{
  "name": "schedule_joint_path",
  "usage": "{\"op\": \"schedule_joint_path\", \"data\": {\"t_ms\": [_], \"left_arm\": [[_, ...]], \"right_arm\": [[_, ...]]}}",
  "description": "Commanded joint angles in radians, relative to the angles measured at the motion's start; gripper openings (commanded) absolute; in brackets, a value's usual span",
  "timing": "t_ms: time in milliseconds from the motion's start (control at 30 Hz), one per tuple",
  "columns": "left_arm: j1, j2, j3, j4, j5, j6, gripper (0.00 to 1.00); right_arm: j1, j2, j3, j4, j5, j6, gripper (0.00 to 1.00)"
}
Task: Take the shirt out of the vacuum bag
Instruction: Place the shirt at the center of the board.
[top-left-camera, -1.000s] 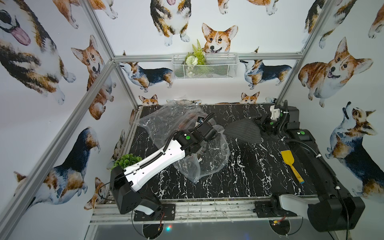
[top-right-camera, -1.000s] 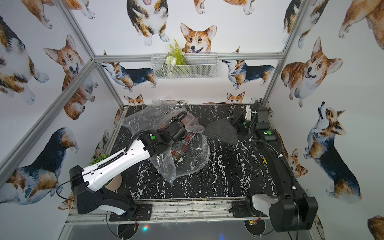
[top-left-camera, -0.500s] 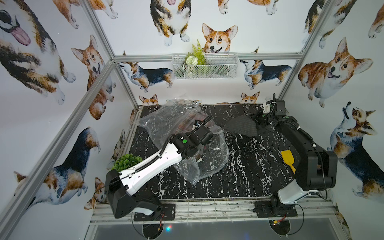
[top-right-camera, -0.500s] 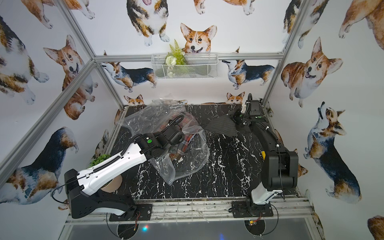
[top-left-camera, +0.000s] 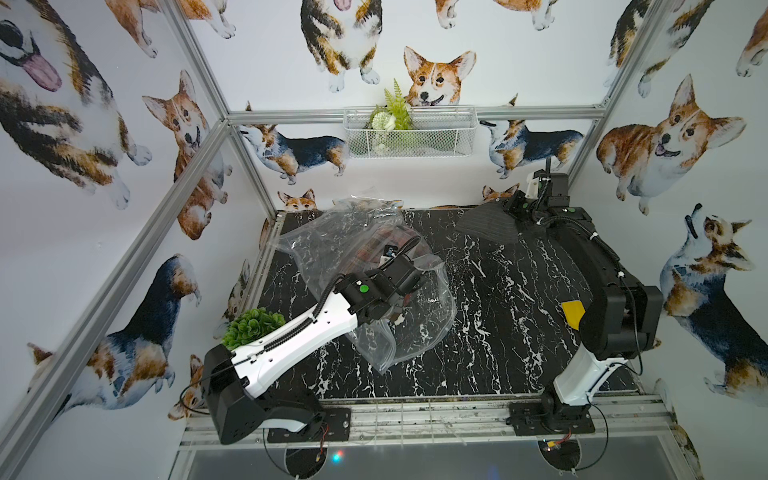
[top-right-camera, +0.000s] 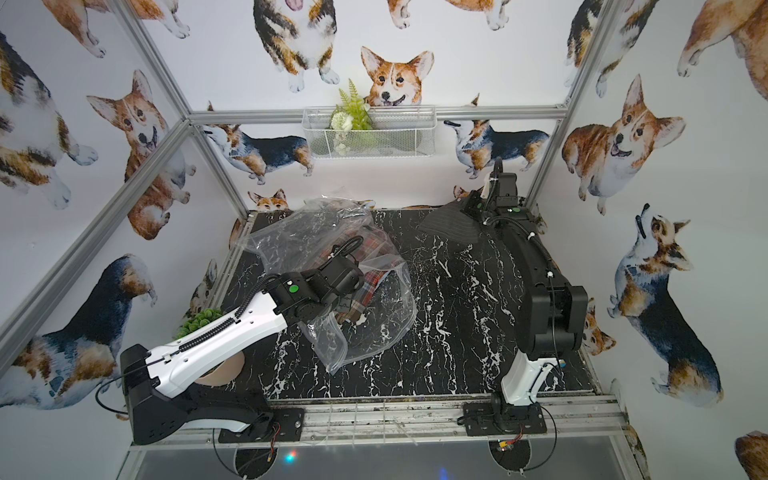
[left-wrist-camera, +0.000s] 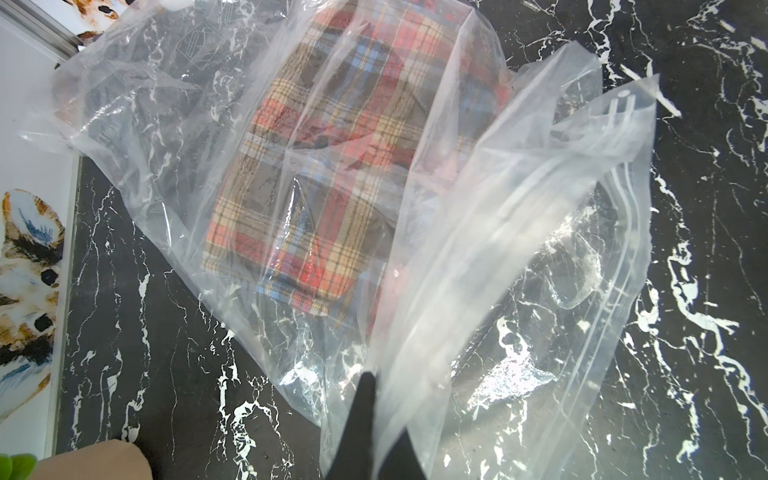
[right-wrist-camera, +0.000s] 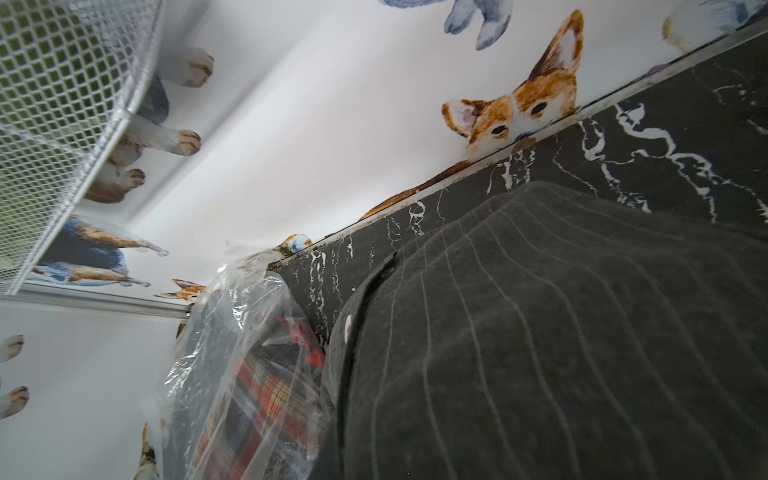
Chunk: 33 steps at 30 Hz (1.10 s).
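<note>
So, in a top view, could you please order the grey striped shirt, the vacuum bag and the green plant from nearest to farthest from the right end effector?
1. The grey striped shirt, gripped by the right end effector, back right.
2. The vacuum bag, centre-left.
3. The green plant, front-left edge.

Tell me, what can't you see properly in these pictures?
- Tips of the right gripper: the dark grey striped cloth it holds fills the right wrist view.
- Red plaid shirt: hazy behind the clear crinkly plastic vacuum bag; in both top views the left arm covers part.
- Yellow flat thing: mostly behind the right arm in a top view.
</note>
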Motion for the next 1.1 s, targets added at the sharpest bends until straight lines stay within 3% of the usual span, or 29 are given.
{"op": "schedule_joint_path", "data": {"t_ms": [0, 167, 433, 633, 833, 933, 967, 1033, 1067], "left_arm": [[0.0, -0.015, -0.015, -0.005, 0.008, -0.04, 0.0], [0.0, -0.034, -0.046, 0.004, 0.019, -0.06, 0.0], [0.0, -0.059, -0.067, -0.001, 0.025, -0.055, 0.0], [0.0, -0.057, -0.055, -0.016, 0.031, -0.034, 0.0], [0.0, -0.061, -0.053, -0.024, 0.039, -0.029, 0.0], [0.0, -0.06, -0.049, -0.027, 0.039, -0.027, 0.0], [0.0, -0.058, -0.045, -0.028, 0.039, -0.025, 0.0], [0.0, -0.052, -0.038, -0.028, 0.042, -0.022, 0.0], [0.0, -0.047, -0.034, -0.028, 0.044, -0.021, 0.0]], "right_arm": [[0.006, 0.046, 0.0, -0.041, 0.062, -0.097, 0.0], [0.018, 0.116, -0.136, 0.018, 0.088, -0.094, 0.0], [0.034, 0.097, -0.41, 0.211, 0.094, 0.017, 0.0], [0.034, 0.078, -0.491, 0.252, 0.072, 0.047, 0.44], [0.03, 0.017, -0.504, 0.234, -0.041, 0.101, 0.55], [0.034, -0.081, -0.567, 0.242, -0.019, 0.145, 0.61], [0.034, -0.119, -0.596, 0.243, 0.003, 0.154, 0.72], [0.034, -0.177, -0.642, 0.228, 0.03, 0.171, 0.74], [0.034, -0.202, -0.671, 0.224, 0.038, 0.182, 0.85]]}}
